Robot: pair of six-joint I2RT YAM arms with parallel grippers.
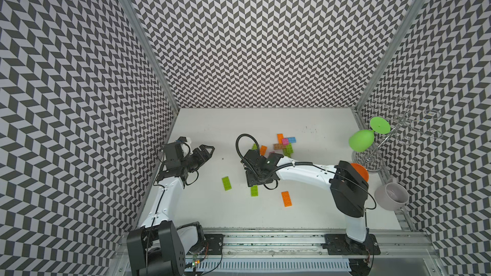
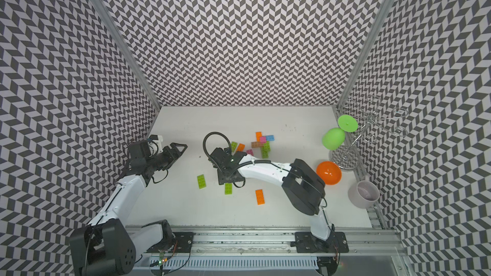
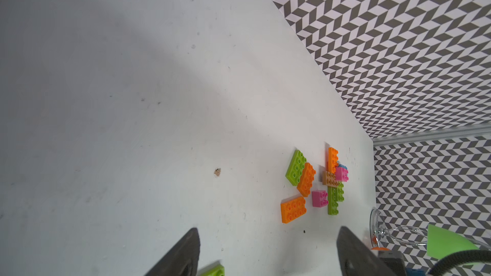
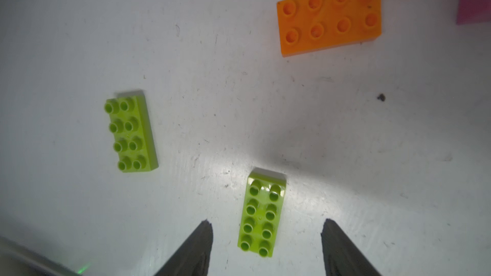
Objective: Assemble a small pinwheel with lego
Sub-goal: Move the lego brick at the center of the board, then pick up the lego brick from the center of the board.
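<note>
Right wrist view: right claw [image 4: 267,223] was seen spread wide, with nothing gripped. A lime green brick [image 4: 261,215] lay flat, studs up, between the jaws and clear of both, its long axis in line with them. Judged: the claw was lined up so the brick could be pinched across its narrow width. A second lime brick [image 4: 131,134] lay apart to one side. An orange brick [image 4: 329,17] lay further off, untouched.

In both top views the straddled brick was partly covered by the right wrist. Another orange brick [image 1: 287,199] lay near it, towards the front of the bench [image 1: 305,216].

Left claw [image 3: 269,234] was also open and empty, parked at the bench's left side, well apart from the lego and aimed at the far cluster. Judged: it was placed clear of the right arm's working space, available for bracing.

Further back, loose pieces lay just beside the build: a lime-and-orange pair [image 3: 305,179], touching, and a loose pink square [image 3: 319,198].

Farthest: the pinwheel start [image 3: 330,177], with orange, blue, lime and brown arms set around a pink hub square [image 3: 342,174]. Whether they were pressed home could not be told. The goblet [image 1: 361,140] was seen at the wire rack [image 1: 398,126], far right, out of the way.
</note>
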